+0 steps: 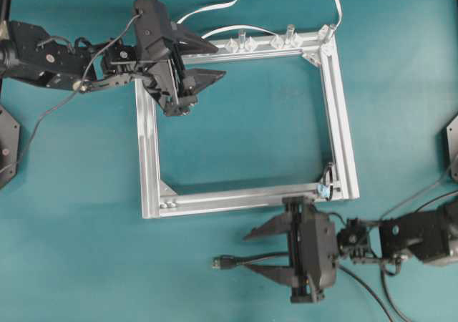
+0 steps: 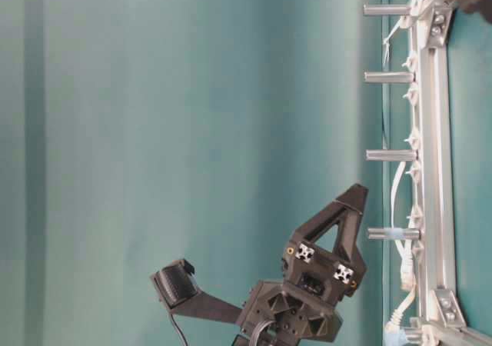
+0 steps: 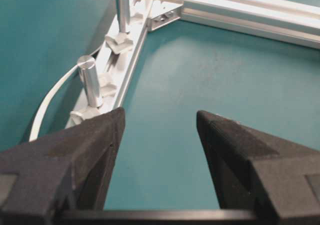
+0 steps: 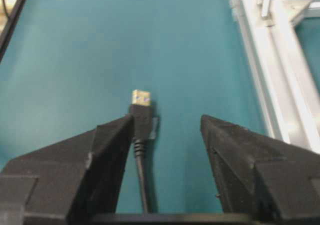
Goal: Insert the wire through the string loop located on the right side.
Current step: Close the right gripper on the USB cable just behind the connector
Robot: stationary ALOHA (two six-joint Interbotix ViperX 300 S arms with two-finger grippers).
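Wire [image 4: 140,150] lay between my right gripper's [image 4: 167,130] open jaws, ungrasped; I judged closing just behind the plug [image 4: 141,105] best. Left gripper [image 3: 160,122] hung open, empty.

A teal, matte cloth is covering the desk [image 1: 236,122] from edge to edge, lying smooth and nearly free of wrinkles. In the table-level view a backdrop [image 2: 192,115] of the same teal is hanging behind it in soft vertical folds. Even, diffuse light is falling from above, casting only faint shadows.
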